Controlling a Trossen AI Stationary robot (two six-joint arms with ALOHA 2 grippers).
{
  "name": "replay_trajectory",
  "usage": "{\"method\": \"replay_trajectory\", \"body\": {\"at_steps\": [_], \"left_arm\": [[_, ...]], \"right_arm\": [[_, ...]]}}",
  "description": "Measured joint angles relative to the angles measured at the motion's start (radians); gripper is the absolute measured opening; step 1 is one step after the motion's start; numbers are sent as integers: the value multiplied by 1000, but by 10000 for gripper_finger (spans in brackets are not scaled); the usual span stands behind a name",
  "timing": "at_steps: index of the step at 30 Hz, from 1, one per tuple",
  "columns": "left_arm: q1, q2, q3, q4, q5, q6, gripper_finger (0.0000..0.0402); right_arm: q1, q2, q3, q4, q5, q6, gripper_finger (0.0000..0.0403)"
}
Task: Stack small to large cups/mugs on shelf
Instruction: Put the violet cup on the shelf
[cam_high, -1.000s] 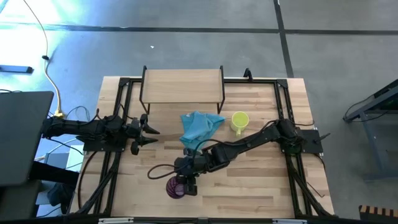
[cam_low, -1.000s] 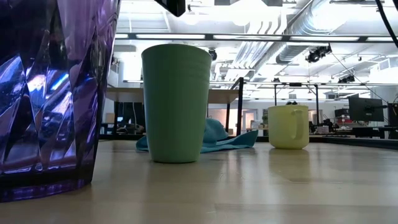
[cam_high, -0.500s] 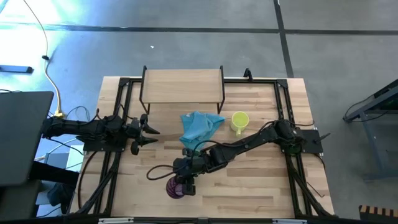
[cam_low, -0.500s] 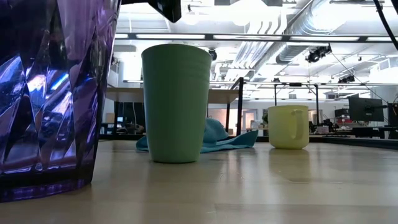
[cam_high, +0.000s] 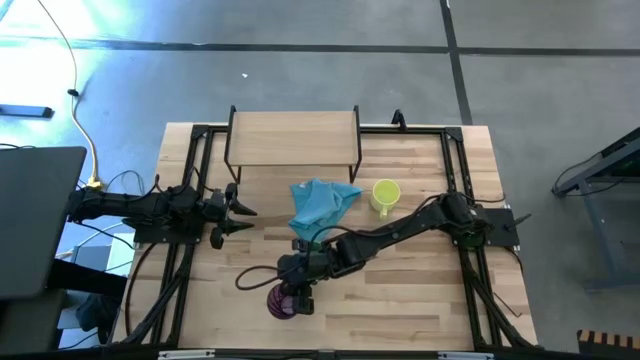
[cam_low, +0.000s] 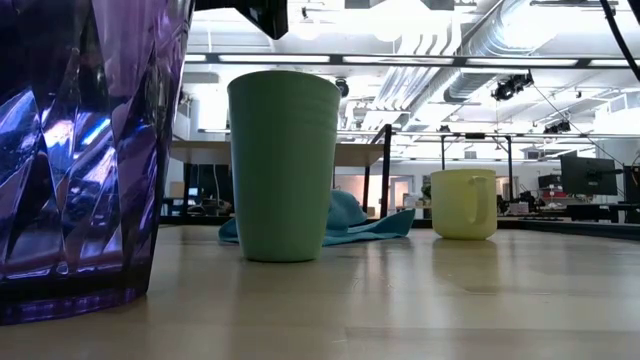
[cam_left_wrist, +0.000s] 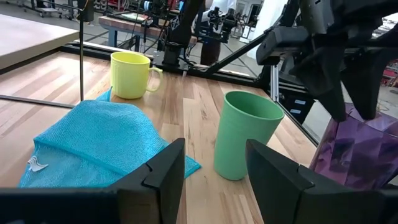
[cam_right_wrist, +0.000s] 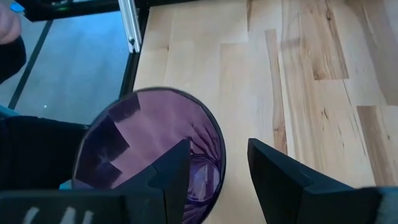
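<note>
Barely anything has shifted over the last second: the right gripper (cam_high: 295, 290) has crept slightly toward the purple tumbler (cam_high: 281, 302) and hovers over its rim, fingers spread apart with one finger (cam_right_wrist: 171, 171) above the mouth and the other outside the wall, nothing gripped yet. So the grasp looks lined up but not closed, and the task is at its start. The tumbler stands at the table's near edge, the green cup (cam_left_wrist: 244, 143) just behind it, mostly hidden under the right arm from above. The yellow mug (cam_high: 385, 194) sits beside the blue cloth (cam_high: 320, 205), close to the shelf (cam_high: 293, 137), which holds nothing. The left gripper (cam_high: 232, 210) waits at the left side, fingers open, empty.
</note>
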Motion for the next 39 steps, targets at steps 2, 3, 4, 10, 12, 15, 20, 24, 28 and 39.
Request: {"method": "replay_trajectory", "body": {"at_steps": [2, 3, 4, 10, 12, 15, 20, 24, 28, 39], "left_arm": [[0, 0, 0, 0, 0, 0, 156], [0, 0, 0, 0, 0, 0, 156], [0, 0, 0, 0, 0, 0, 156], [0, 0, 0, 0, 0, 0, 156], [0, 0, 0, 0, 0, 0, 156], [0, 0, 0, 0, 0, 0, 156], [0, 0, 0, 0, 0, 0, 156], [0, 0, 0, 0, 0, 0, 156], [0, 0, 0, 0, 0, 0, 156], [0, 0, 0, 0, 0, 0, 156]], "right_arm": [[0, 3, 0, 3, -2, 0, 151], [0, 3, 0, 2, -4, 0, 151], [0, 4, 0, 2, -6, 0, 151], [-2, 5, 0, -5, -6, 3, 151], [-2, 5, 0, -5, -6, 3, 151], [-7, 11, 0, 0, -6, 5, 151], [-12, 23, 0, 3, -5, 8, 151], [-14, 24, 0, 7, -5, 8, 151], [-14, 24, 0, 22, -6, 3, 151], [-14, 23, 0, 21, -20, 0, 107]]}}
